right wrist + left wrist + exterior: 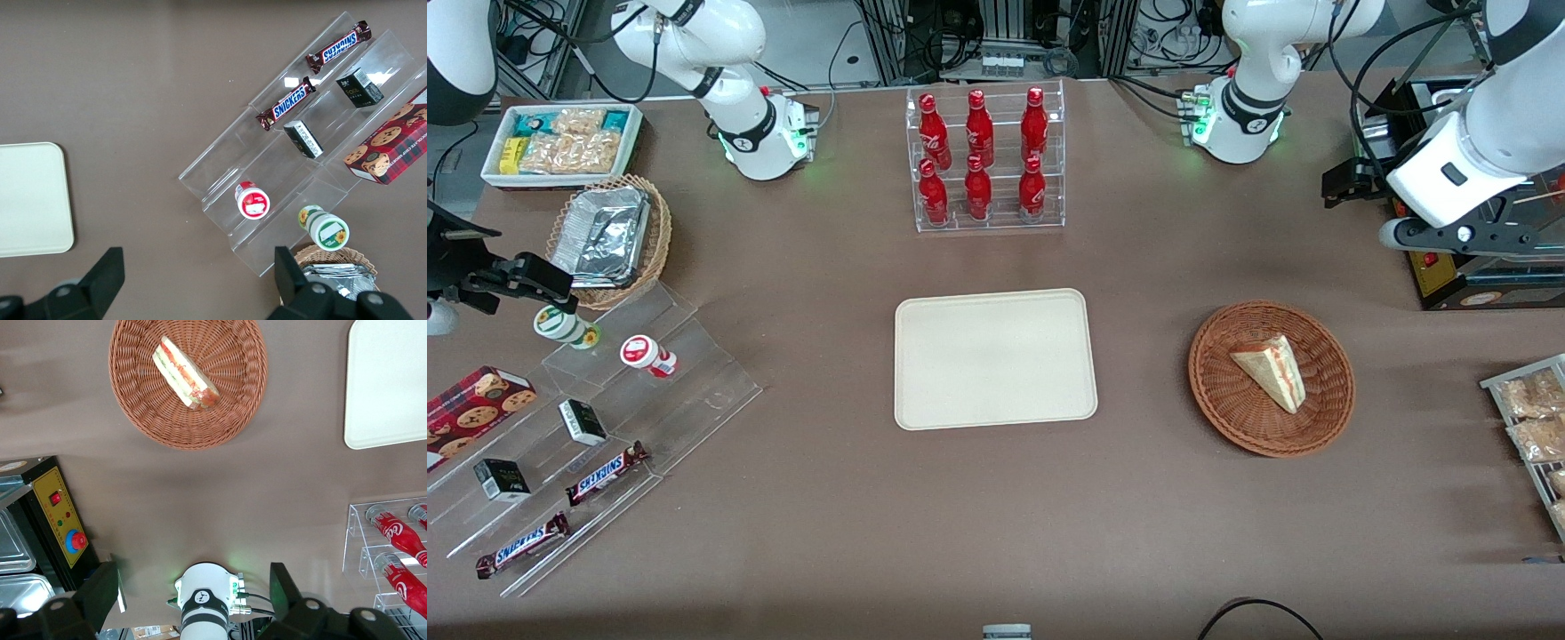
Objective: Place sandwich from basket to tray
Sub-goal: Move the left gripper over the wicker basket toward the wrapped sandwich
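The sandwich (1272,372), a pale bread wedge with red, orange and green filling, lies in the round reddish-brown wicker basket (1227,404) toward the working arm's end of the table. It also shows in the left wrist view (185,373), inside the basket (137,403). The cream-beige tray (996,359) lies bare at the table's middle, beside the basket; one corner of it shows in the left wrist view (390,387). My left gripper (1344,182) hangs high above the table, farther from the front camera than the basket. It is open and empty (193,592), well apart from the sandwich.
A clear rack of red bottles (985,160) stands farther back than the tray. A black control box with a yellow panel (1449,267) sits under the gripper. Bagged snacks (1529,418) lie at the working arm's table edge. An acrylic shelf of candy (596,427) is at the parked arm's end.
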Available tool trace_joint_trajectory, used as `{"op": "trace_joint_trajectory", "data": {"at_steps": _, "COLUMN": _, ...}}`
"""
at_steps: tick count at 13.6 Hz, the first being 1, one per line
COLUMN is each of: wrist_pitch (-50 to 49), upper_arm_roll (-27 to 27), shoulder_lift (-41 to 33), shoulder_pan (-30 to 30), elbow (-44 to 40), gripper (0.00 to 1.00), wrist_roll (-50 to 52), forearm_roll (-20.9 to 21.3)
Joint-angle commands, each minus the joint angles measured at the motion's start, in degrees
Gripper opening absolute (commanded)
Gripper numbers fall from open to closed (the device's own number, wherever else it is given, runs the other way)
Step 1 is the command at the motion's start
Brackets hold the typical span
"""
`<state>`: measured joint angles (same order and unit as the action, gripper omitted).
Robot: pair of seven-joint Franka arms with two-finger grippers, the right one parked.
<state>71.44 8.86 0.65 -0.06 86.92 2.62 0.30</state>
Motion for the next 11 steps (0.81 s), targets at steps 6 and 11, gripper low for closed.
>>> {"op": "trace_joint_trajectory", "data": {"at_steps": 6, "wrist_pitch": 3.8, "upper_arm_roll": 0.1, "shoulder_lift": 0.1, "shoulder_pan": 0.6, "elbow": 4.1, "gripper": 1.00, "wrist_roll": -0.8, "forearm_roll": 0.1}}
{"op": "trace_joint_trajectory", "data": {"at_steps": 11, "wrist_pitch": 15.2, "upper_arm_roll": 0.2, "shoulder_lift": 0.1, "shoulder_pan": 0.5, "elbow": 15.3, "gripper": 1.00, "wrist_roll": -0.7, "forearm_roll": 1.8}}
